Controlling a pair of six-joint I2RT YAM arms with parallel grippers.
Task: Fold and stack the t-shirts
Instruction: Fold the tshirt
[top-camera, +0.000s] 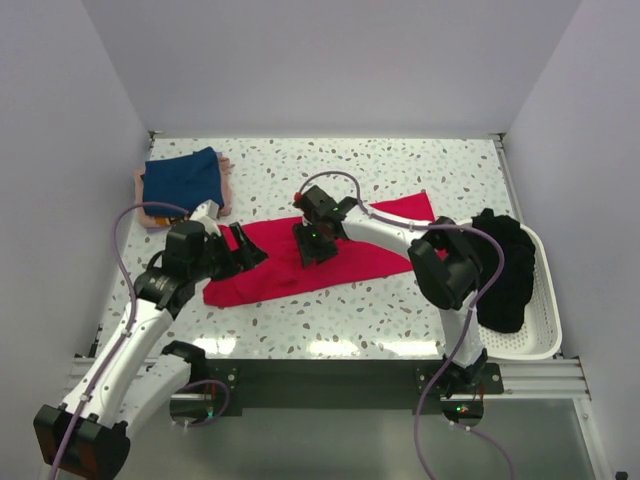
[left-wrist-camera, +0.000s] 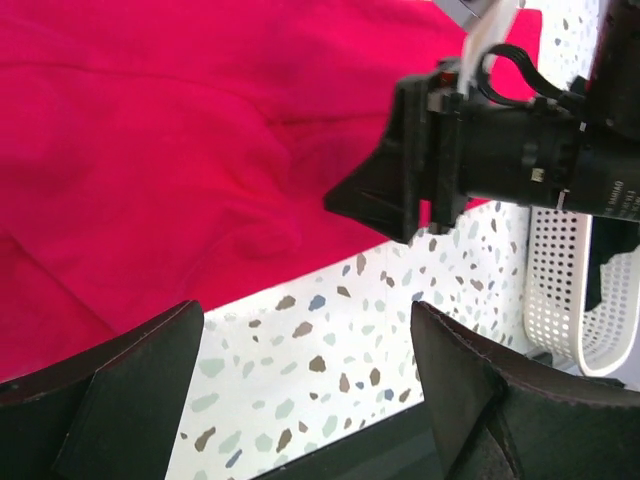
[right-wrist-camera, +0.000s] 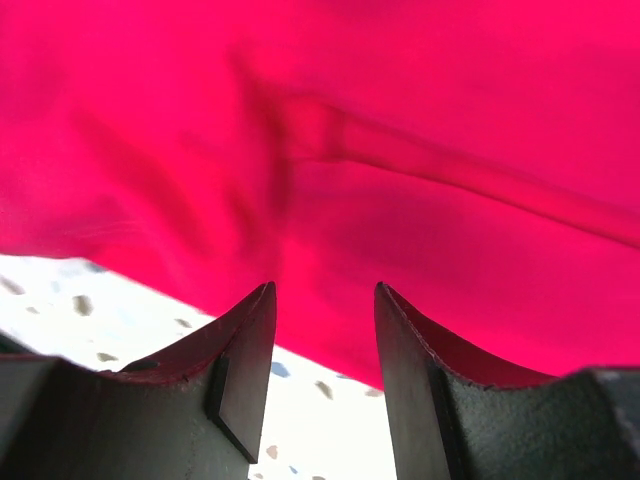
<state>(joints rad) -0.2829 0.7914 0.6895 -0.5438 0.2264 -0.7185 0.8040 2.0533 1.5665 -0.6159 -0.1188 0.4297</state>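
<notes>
One white basket (top-camera: 535, 338) holds black t-shirts (top-camera: 505, 270); left pincer (left-wrist-camera: 305, 330) gapes wide, right pincer (right-wrist-camera: 325, 295) stands partly open.

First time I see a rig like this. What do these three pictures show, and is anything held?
Two robot arms are bolted at the near edge of a table. The wide picture looks down from above and behind them. The other two come from cameras on each wrist, so the dark wedges at their bottom edge are that arm's own fingers. A red t-shirt lies spread mid-table. A navy t-shirt lies folded on a pink t-shirt at the far left, and black t-shirts fill a white basket on the right. The left gripper and right gripper are at the red t-shirt, jaws apart, holding nothing.
</notes>
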